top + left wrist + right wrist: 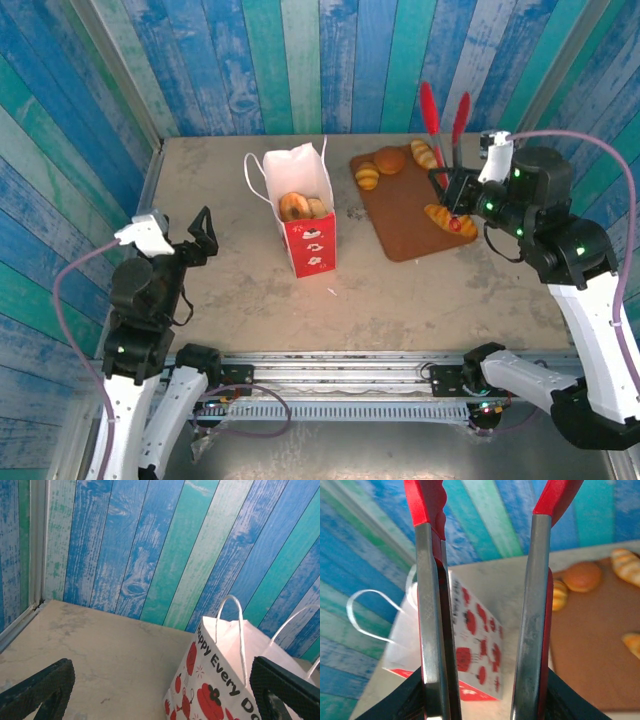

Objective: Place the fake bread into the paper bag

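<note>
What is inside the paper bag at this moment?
Through the open top of the paper bag, the top view shows a round fake bun and a second fake pastry beside it, both golden-brown. The bag's walls hide anything lying beneath them.

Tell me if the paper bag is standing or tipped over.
Standing. The paper bag sits on its base on the table, mouth open upward, handles raised, with two pieces of bread visible inside.

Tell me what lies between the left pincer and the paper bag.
Nothing: in the top view, bare tabletop separates the open left pincer from the paper bag.
</note>
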Controlling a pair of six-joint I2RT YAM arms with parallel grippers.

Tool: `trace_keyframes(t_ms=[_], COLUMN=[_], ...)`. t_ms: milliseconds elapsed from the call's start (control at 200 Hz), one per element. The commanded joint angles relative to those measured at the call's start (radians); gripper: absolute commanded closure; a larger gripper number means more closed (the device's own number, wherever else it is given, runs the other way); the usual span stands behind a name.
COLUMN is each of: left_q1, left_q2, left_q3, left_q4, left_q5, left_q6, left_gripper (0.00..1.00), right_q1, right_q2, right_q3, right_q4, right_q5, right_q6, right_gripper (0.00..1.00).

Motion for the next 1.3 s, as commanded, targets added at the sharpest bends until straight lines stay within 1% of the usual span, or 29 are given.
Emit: trace_keyframes(t_ms=[0,115,195,280,401,526,651,771,967,1127,1292], left_q1=[-0.002,-0.002,-0.002,-0.002,-0.002,-0.002,-0.002,-0.002,-0.002,-0.002,-0.002], left_q2=[-0.015,-0.016,-0.015,-0.011,-0.004,-0.007,-0.005,0.006,0.024,0.034,0.048], left_q3=[-0.018,-0.027,-0.035,-0.04,-0.039,-0.042,-0.045,-0.036,-0.013,0.0,0.018], left_q4=[-0.017,-0.016,-0.014,-0.012,-0.014,-0.02,-0.02,-0.024,-0.036,-0.039,-0.046], left_q5=[-0.026,-0.03,-0.033,-0.031,-0.025,-0.024,-0.03,-0.03,-0.033,-0.033,-0.033], left_q6=[0.04,0.054,0.064,0.07,0.072,0.071,0.066,0.071,0.076,0.07,0.064], left_gripper=[0.06,0.06,0.06,0.06,0.06,0.06,0.06,0.06,0.06,0.06,0.06], right_q1=[-0.058,-0.107,-0.138,-0.166,-0.187,-0.212,-0.229,-0.241,-0.244,-0.249,-0.262], right_q2=[0.006,0.029,0.058,0.102,0.188,0.288,0.395,0.511,0.698,0.847,0.978], right_q3=[-0.018,-0.04,-0.064,-0.099,-0.114,-0.109,-0.087,-0.043,0.083,0.239,0.377], right_q4=[-0.136,-0.193,-0.21,-0.209,-0.209,-0.21,-0.211,-0.218,-0.248,-0.288,-0.33], right_q5=[0.053,0.065,0.045,0.016,0.012,0.041,0.118,0.147,0.195,0.196,0.162], right_q6=[-0.042,-0.071,-0.094,-0.114,-0.156,-0.191,-0.244,-0.296,-0.379,-0.427,-0.461], right_gripper=[0.54,0.54,0.54,0.54,0.54,0.54,0.54,0.54,0.54,0.54,0.54])
